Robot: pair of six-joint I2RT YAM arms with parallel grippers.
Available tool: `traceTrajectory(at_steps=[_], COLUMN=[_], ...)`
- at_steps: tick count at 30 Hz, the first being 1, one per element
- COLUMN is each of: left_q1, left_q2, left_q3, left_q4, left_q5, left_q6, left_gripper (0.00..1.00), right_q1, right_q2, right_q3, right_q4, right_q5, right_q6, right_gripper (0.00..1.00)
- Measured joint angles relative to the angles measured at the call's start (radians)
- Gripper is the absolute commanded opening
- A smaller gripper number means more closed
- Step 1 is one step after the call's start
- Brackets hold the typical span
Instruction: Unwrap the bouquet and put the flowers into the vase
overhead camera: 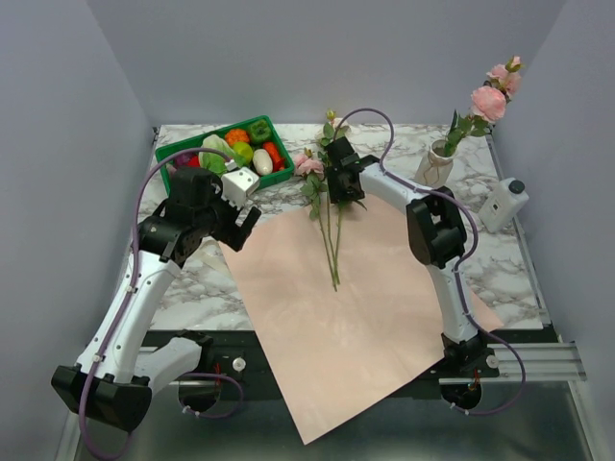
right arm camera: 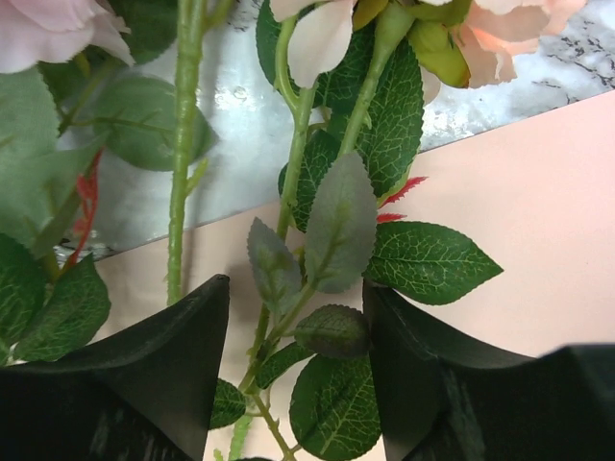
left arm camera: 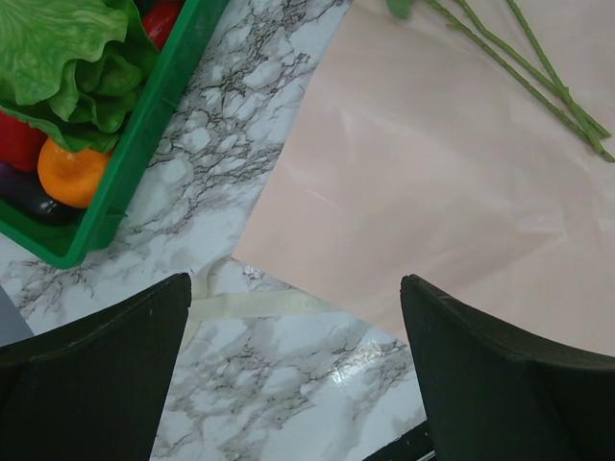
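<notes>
- I've got a green crate (left arm camera: pixel 144 125) at the far left of the marbled desk (overhead camera: pixel 500 269).
- In it I'm seeing toy lettuce (left arm camera: pixel 58 58), an orange piece (left arm camera: pixel 72 173) and something red.
- A white pump bottle (overhead camera: pixel 504 204) is over by the right edge, well apart from the crate.

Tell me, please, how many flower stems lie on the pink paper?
3 stems, side by side on the paper, cut ends together near its middle; leaves by the right gripper may hide more.

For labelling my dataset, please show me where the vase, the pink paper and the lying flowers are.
vase (overhead camera: pixel 432 171), top view, on its white body.
pink paper (overhead camera: pixel 356 317), top view, on its bare middle.
flowers (overhead camera: pixel 332 254), top view, on the green stems.
</notes>
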Motion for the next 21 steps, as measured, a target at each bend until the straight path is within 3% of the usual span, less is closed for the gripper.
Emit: traceTrajectory(at_steps=[3, 4, 7, 9, 14, 21], left_q1=[0.0, 0.0, 0.0, 0.0, 0.0, 0.0], left_q2=[0.0, -0.001, -0.006, -0.01, -0.019, -0.022], left_q3=[-0.003, -0.003, -0.003, -0.003, -0.003, -0.003], left_q4=[-0.001, -0.001, -0.001, -0.001, -0.001, -0.003], left_q5=[-0.006, -0.007, -0.01, -0.01, -0.01, -0.01], left_q6=[0.005, 0.006, 0.011, 0.013, 0.016, 0.016], left_gripper=[0.99, 0.99, 0.99, 0.99, 0.99, 0.99], right_q1=[0.0, 0.0, 0.0, 0.0, -0.005, -0.006], right_q2=[0.012, 0.015, 0.024, 0.024, -0.023, -0.293], right_q3=[0.017, 0.023, 0.047, 0.048, 0.014, -0.056], right_q4=[-0.011, -0.014, -0.034, -0.039, -0.037, -0.016], right_q5=[0.006, 0.008, 0.019, 0.024, 0.042, 0.095], right_q6=[0.006, 0.011, 0.019, 0.022, 0.029, 0.028], right_gripper=[0.35, 0.24, 0.07, 0.01, 0.01, 0.01])
